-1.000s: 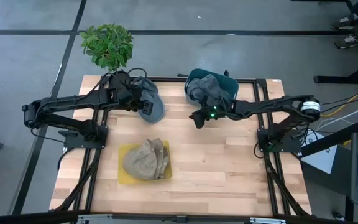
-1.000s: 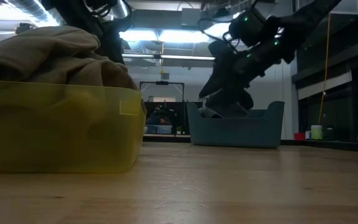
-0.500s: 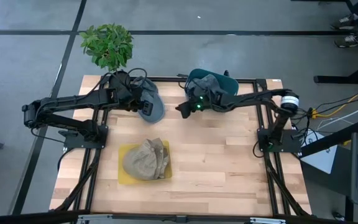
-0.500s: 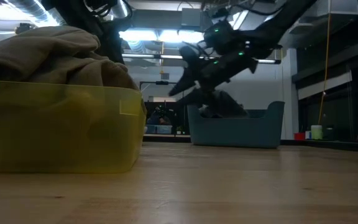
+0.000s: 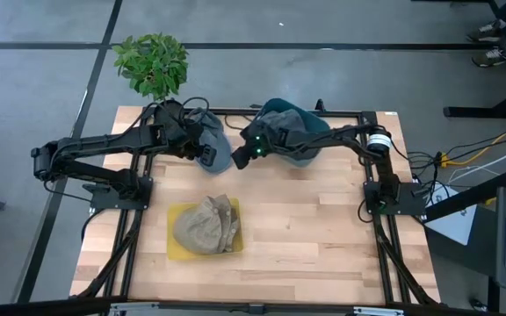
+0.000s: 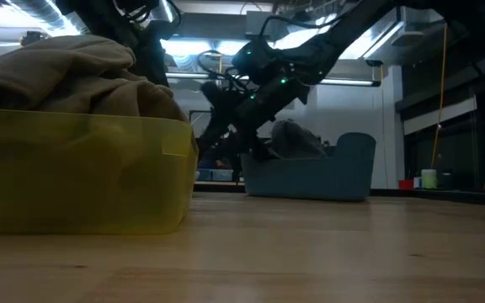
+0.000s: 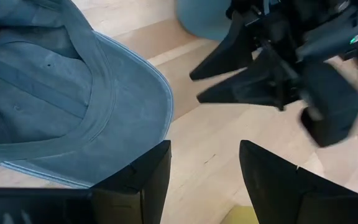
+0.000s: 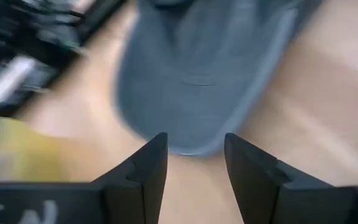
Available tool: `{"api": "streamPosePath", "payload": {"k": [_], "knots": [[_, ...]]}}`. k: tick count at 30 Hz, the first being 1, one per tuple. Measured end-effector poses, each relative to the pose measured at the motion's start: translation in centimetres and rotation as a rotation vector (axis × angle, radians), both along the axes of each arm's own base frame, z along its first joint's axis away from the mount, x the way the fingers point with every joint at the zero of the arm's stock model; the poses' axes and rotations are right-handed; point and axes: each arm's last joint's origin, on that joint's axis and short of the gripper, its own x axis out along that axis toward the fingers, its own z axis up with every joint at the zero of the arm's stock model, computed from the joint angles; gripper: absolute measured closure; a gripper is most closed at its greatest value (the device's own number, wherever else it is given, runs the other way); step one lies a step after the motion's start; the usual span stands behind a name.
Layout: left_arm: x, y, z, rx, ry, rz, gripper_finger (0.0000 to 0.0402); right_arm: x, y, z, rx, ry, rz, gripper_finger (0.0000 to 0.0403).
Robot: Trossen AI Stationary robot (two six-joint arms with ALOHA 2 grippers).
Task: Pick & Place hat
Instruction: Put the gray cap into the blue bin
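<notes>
A blue-grey hat lies near the table's far edge, its inside and brim facing my left wrist camera. My left gripper hovers over it, open, with one finger beside the brim's edge; whether it touches the hat cannot be told. My right gripper is open and sits just right of the hat, pointing at the brim. Its fingers both stop just short of the brim's rim without touching. The left wrist view shows those open fingers too.
A teal bin holding grey hats stands at the far edge under my right arm. A yellow bin with a tan hat sits nearer, left of centre. A potted plant stands beyond the far-left corner.
My right gripper has swung from in front of the teal bin toward the table's left, ending at the blue-grey hat's brim, and has stayed open. The teal bin has shifted slightly leftward beneath the arm.
</notes>
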Motion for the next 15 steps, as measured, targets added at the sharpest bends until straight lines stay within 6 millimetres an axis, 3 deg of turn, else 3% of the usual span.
{"api": "streamPosePath", "payload": {"k": [8, 15], "knots": [[0.0, -0.1, 0.0, 0.001, 0.002, -0.040, 0.0217, 0.0, 0.6, 0.3, -0.286, 0.170, -0.029, 0.0244], [0.0, -0.1, 0.0, 0.006, 0.005, -0.047, 0.0217, 0.8, 2.9, 1.3, -0.514, 0.277, 0.114, 0.0244]]}}
